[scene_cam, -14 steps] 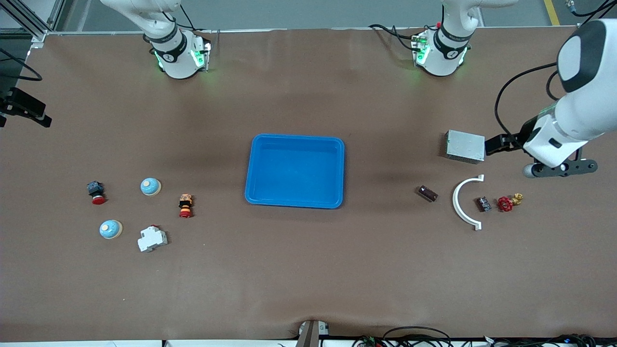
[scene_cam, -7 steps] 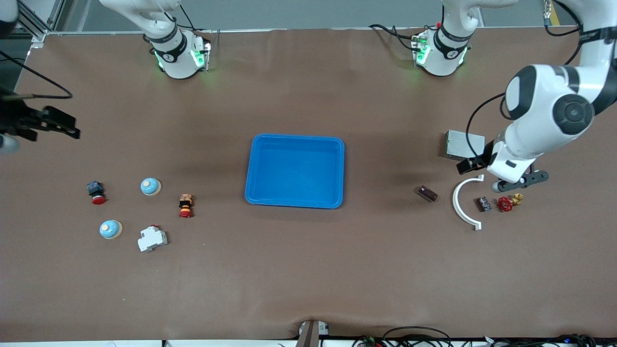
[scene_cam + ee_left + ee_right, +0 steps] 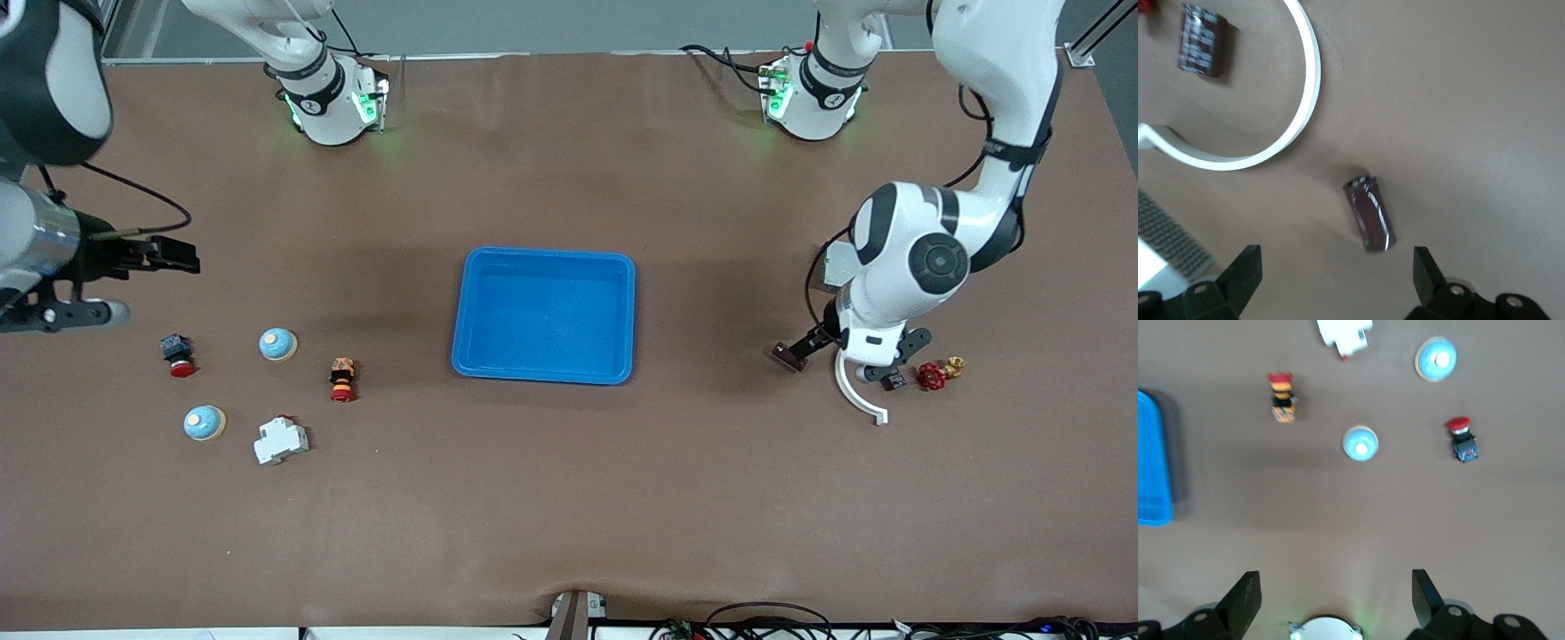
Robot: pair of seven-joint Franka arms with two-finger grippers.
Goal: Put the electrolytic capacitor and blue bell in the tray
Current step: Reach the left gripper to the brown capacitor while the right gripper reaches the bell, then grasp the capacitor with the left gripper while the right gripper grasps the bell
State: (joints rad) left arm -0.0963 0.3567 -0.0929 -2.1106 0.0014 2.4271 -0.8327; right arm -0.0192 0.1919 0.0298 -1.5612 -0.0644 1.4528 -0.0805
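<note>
- The electrolytic capacitor (image 3: pixel 1369 222) is seen lying on its side on the table (image 3: pixel 569 498) between the tray (image 3: pixel 544 316) and the white curved bracket (image 3: pixel 855 391), its long axis slanted.
- The left gripper (image 3: pixel 1337 277) is held over it, jaws spread, nothing grasped.
- The right gripper (image 3: pixel 1335 599) is held with jaws spread, empty, over bare table near the blue bell (image 3: pixel 1360 443).

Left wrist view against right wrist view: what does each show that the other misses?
Only the left wrist view shows two dark cylindrical capacitors, one ahead of the open left pincer and another inside the curve of the white plastic arc, plus a grey metal box.

Only the right wrist view shows two round blue bells, two red-capped push buttons, a white breaker, the bright-blue tray and the open right pincer.

Both share the brown table.
</note>
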